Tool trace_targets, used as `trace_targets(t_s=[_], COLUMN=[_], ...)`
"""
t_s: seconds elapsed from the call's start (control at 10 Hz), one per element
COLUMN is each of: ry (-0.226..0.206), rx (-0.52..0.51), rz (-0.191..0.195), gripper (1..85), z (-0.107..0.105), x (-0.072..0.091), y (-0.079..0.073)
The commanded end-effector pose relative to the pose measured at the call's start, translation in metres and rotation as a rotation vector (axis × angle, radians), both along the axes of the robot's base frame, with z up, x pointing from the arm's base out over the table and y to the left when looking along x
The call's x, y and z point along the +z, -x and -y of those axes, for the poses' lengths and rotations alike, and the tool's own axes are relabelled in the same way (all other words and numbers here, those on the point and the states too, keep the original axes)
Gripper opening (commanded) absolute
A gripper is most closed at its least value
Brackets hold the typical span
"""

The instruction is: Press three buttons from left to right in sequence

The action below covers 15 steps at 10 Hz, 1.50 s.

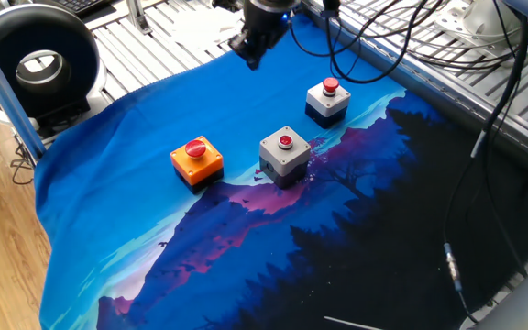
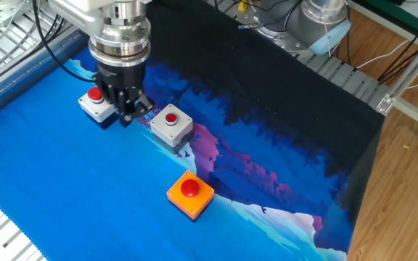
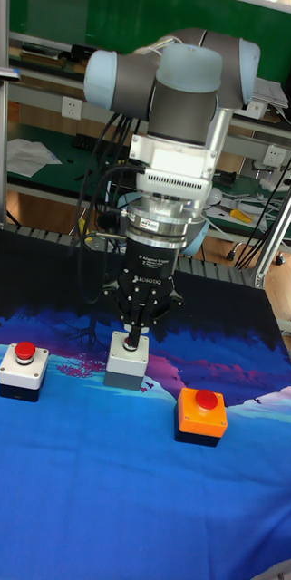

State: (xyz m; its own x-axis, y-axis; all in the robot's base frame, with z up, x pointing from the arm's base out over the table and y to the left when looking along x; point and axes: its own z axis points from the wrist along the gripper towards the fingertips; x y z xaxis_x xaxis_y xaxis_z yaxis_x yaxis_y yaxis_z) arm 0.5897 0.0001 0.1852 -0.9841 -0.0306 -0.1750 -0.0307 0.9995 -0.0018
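Three switch boxes with red round buttons stand in a row on the blue cloth: orange (image 1: pixel 196 158), grey (image 1: pixel 285 151) and white with a dark base (image 1: pixel 328 99). They also show as orange (image 2: pixel 190 193), grey (image 2: pixel 170 122) and white (image 2: pixel 96 101), and in the tall view as orange (image 3: pixel 201 412), grey (image 3: pixel 127 361) and white (image 3: pixel 23 370). My gripper (image 2: pixel 129 114) hangs in the air, pointing down, its fingertips together with nothing held. It appears between the white and grey boxes, touching neither. In the tall view my gripper (image 3: pixel 134 340) lines up with the grey box's top.
The blue and black printed cloth (image 1: pixel 246 247) covers a slatted metal table. A black round device (image 1: pixel 39 64) sits at the left corner. Loose cables (image 1: pixel 401 37) hang at the back right, and one cable (image 1: pixel 452 266) lies on the cloth's dark part.
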Motion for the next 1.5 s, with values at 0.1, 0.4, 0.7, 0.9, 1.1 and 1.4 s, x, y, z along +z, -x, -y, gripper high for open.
trace_targets(t_s=[0.1,0.4,0.7,0.9,1.1,1.4], ry=[0.01,-0.064,0.032,0.002,0.012,0.005], rx=[0.032,0.063,0.091,0.082,0.089,0.143], rz=[-0.017,0.02,-0.141,-0.066,-0.002,-0.079], gripper=[1.0,1.0,1.0,1.0,1.0,1.0], z=[0.004,-0.017,0.008,0.0,0.002,-0.001], x=[-0.001,0.002,-0.004,-0.003,0.0,-0.003], y=[0.006,-0.003,0.038,0.018,0.002,0.022])
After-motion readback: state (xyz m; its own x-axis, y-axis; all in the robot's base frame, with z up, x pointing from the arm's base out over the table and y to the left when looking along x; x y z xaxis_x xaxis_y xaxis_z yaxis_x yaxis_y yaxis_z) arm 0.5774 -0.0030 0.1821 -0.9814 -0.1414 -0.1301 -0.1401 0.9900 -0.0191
